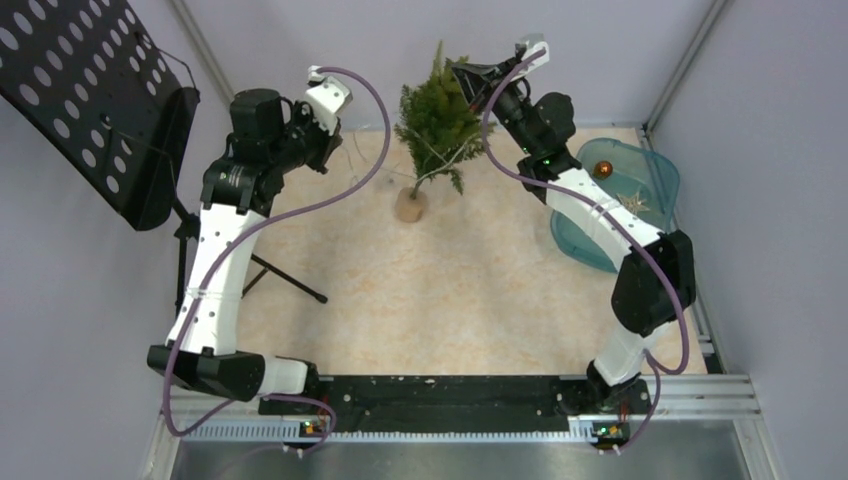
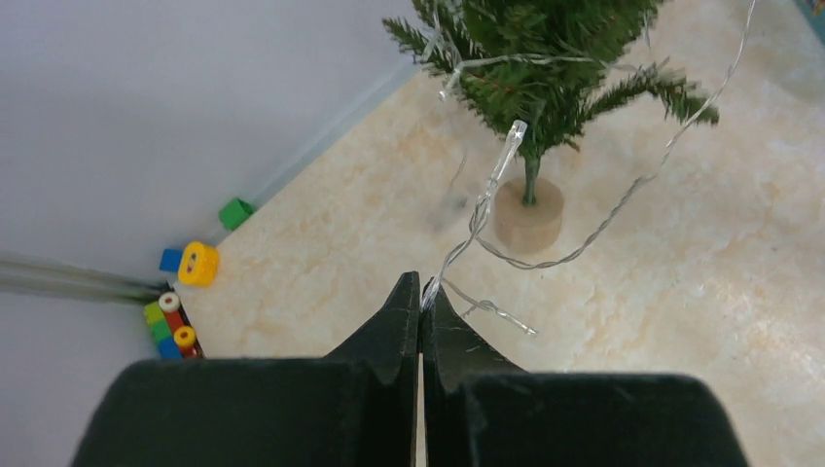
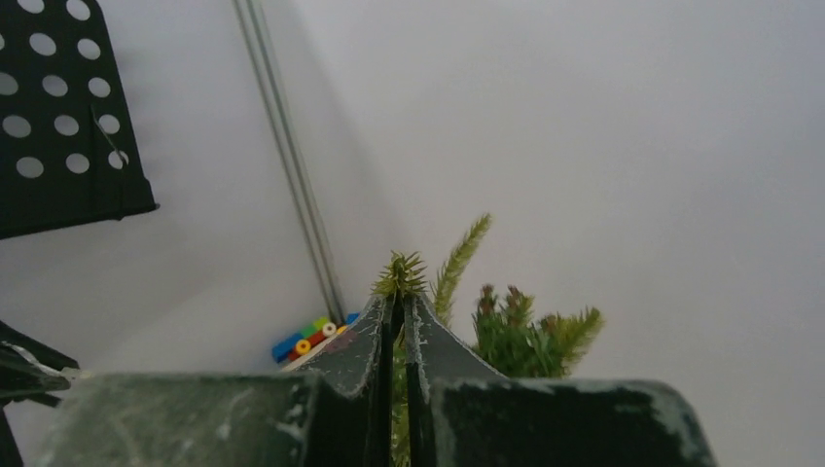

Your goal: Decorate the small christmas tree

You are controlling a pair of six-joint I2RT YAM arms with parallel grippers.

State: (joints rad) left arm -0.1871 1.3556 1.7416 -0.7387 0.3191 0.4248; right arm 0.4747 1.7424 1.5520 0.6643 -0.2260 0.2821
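Note:
The small christmas tree point(image 1: 437, 120) stands at the back middle of the table on its round pale wooden base point(image 1: 410, 205). A thin silver light string point(image 2: 486, 195) hangs over its branches and loops past the base point(image 2: 528, 214). My left gripper point(image 2: 421, 292) is shut on one end of that string, left of the tree point(image 2: 545, 58) and high over the table. My right gripper point(image 3: 397, 304) is shut on an upper branch of the tree, and the branch tip point(image 3: 400, 272) sticks out past the fingertips. From above, the right gripper point(image 1: 458, 70) sits at the tree's top right.
A teal tray point(image 1: 650, 160) at the right holds an orange bauble point(image 1: 603, 169) and a straw star point(image 1: 632, 203). A black perforated music stand point(image 1: 90, 90) is at the far left. Coloured toy blocks point(image 2: 190, 263) lie by the back wall.

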